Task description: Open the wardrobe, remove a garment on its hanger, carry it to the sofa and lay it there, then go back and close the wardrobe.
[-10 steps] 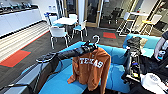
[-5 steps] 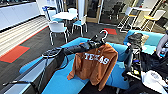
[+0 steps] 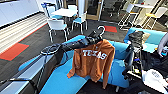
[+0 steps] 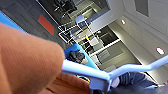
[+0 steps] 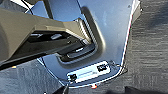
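Overhead, burnt-orange "TEXAS" hoodie on white hanger, left pincer clamped around hanger.

Head view: high, facing forward and down across the blue sofa toward white tables and chairs beyond. Left wrist view: pressed close against orange garment and white hanger, angled up to the ceiling; shares both with the head view. Right wrist view: close, facing down at the robot's base and carpet
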{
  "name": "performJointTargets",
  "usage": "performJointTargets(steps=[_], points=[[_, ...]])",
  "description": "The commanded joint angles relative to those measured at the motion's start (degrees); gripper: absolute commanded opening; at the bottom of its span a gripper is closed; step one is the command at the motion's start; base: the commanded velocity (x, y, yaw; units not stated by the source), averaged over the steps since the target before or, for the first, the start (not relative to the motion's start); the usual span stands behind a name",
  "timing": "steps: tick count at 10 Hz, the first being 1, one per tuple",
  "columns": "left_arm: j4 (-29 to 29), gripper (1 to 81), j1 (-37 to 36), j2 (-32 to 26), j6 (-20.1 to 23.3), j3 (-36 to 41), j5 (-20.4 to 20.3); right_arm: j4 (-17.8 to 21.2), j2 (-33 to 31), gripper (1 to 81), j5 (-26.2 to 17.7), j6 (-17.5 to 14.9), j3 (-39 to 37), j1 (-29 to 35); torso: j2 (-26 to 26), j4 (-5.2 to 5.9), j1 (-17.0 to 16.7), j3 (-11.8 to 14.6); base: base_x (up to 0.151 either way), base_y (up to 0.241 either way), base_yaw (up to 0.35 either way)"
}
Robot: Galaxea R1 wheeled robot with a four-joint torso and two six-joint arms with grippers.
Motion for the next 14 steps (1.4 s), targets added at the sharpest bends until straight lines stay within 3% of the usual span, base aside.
performJointTargets(steps=[1,4,14], points=[[0.7,1.0,-10.3,-4.0,0.7,4.4,-3.3,-0.3,0.1,81.1,-3.4,-0.1,0.1,-1.1,0.0,0.0,0.0,0.0,0.0,0.0,0.0],[1.7,1.0,-6.7,-12.3,0.9,5.7,-3.3,-0.4,0.1,81.1,-3.4,-0.1,0.1,-1.0,0.0,0.0,0.0,0.0,0.0,0.0,0.0],[12.4,1.0,1.2,-26.1,0.9,1.6,-0.7,-0.3,0.0,81.1,-3.1,-0.1,0.1,-1.5,0.0,0.0,0.0,0.0,0.0,0.0,0.0]])
